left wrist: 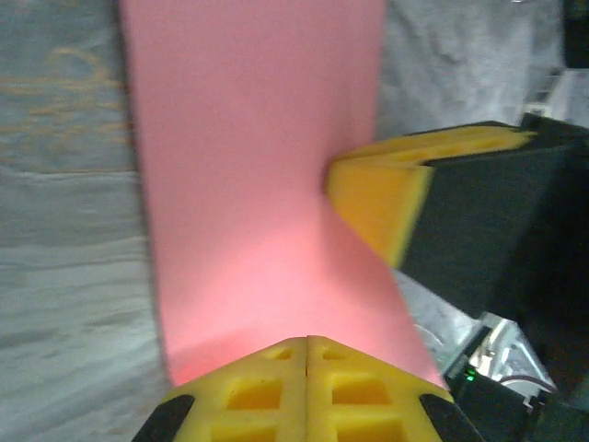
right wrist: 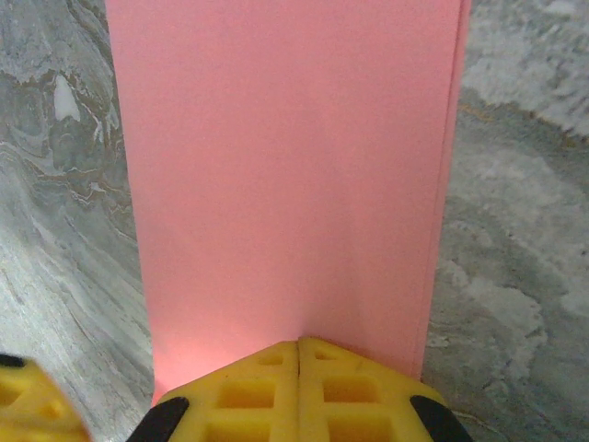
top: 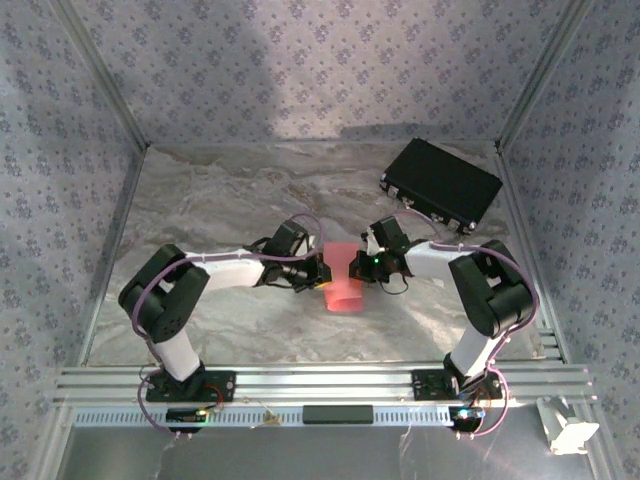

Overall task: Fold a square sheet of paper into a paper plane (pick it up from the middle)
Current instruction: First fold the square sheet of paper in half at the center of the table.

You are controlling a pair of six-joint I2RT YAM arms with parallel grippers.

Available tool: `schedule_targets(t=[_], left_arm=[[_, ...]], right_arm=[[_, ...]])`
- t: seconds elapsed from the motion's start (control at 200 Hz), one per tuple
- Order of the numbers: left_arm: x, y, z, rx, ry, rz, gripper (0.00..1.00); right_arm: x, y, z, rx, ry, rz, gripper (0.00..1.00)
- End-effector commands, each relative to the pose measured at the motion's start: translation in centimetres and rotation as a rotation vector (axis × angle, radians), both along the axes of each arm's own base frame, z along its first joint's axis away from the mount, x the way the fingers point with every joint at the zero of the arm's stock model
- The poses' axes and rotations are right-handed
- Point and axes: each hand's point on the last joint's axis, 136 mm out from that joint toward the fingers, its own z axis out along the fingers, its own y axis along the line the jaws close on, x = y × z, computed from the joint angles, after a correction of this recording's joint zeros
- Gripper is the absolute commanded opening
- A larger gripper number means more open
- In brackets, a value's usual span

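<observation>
- Top external view: we see the left gripper (top: 318, 270) and the right gripper (top: 357, 266) facing each other above the middle of the marbled grey table (top: 220, 200), with the square sheet of paper (top: 343, 285) held between them.
- The salmon-pink sheet lies on the table as a narrow strip in the gap between the two tools. Its near end bows toward the near edge of the table.
- Left wrist view: we find the left gripper's yellow pads (left wrist: 267, 391) pressed together, with the pink paper (left wrist: 248, 138) rising from the seam between them. The tool is pinched tight on the sheet's edge.
- In that same view, a yellow pad of the right gripper (left wrist: 382, 198) meets the paper's right-hand edge.
- Right wrist view: we see the right gripper (right wrist: 298, 368) clamped as well, its pads meeting on the near edge of the sheet (right wrist: 285, 166). The sheet stretches away flat and smooth.
- Along the strip's right side we make out a thin second edge, as of a doubled layer.
- A black case (top: 441, 184) lies at the far right of the table, close behind the right arm.
</observation>
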Motion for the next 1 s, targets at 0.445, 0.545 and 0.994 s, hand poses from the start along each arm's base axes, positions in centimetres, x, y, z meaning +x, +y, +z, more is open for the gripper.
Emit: schedule_targets(t=[0.445,0.545,0.994], left_arm=[[-4.4,2.6,-6.1,0.116,0.122,-0.049,0.00],[-4.7,3.5,-6.6,0.160,0.105,-0.059,0.00],[-2.7,-0.8,0.0,-0.067,0.016,-0.069,0.00]], right_arm=[[-2.7,-3.6,-3.7,-0.152,0.125,-0.059,0.00],[-2.7,-3.6,-3.8,-0.151,0.124,-0.060,0.00],[-2.7,-3.6,-3.7,-0.146,0.130,-0.062,0.00]])
